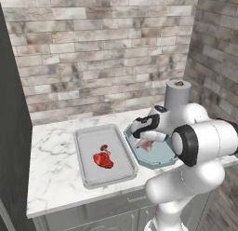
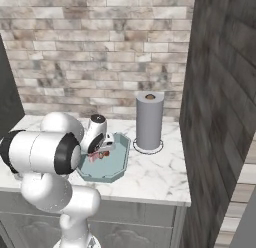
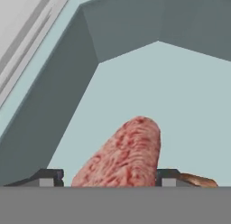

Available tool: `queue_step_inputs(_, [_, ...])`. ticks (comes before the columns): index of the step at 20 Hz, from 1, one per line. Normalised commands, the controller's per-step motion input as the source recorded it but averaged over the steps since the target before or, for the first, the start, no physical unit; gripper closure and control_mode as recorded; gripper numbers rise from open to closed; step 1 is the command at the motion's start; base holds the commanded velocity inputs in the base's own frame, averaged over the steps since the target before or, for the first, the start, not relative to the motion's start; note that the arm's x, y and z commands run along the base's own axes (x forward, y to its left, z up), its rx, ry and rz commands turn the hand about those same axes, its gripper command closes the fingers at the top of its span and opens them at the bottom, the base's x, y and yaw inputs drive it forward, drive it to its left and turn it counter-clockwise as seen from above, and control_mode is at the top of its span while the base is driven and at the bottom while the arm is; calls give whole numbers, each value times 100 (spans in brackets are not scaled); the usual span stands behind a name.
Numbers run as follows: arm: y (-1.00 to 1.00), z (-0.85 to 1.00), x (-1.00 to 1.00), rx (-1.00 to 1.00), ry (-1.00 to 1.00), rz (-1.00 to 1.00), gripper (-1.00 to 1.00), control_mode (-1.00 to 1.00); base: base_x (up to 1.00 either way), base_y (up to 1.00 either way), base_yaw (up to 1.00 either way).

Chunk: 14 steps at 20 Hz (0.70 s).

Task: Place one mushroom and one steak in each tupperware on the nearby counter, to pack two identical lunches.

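At the centre right of the left base view we see the gripper (image 1: 148, 142) low inside the teal tupperware (image 1: 160, 159), its jaws spread either side of the pink steak (image 3: 124, 157), not clamping it. Left of it, the grey tupperware (image 1: 88, 146) holds the red steak (image 1: 103, 159) and a mushroom (image 1: 104, 148).
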Motion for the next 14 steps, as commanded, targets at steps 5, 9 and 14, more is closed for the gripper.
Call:
queue_step_inputs(5, [-1,1,8,0,7,0,-100,-100,0,0,0])
queue_step_inputs(9, [-29,51,-44,0,2,0,-100,-100,0,0,0])
queue_step_inputs(14, [-29,73,-58,0,0,0,-100,-100,0,0,0])
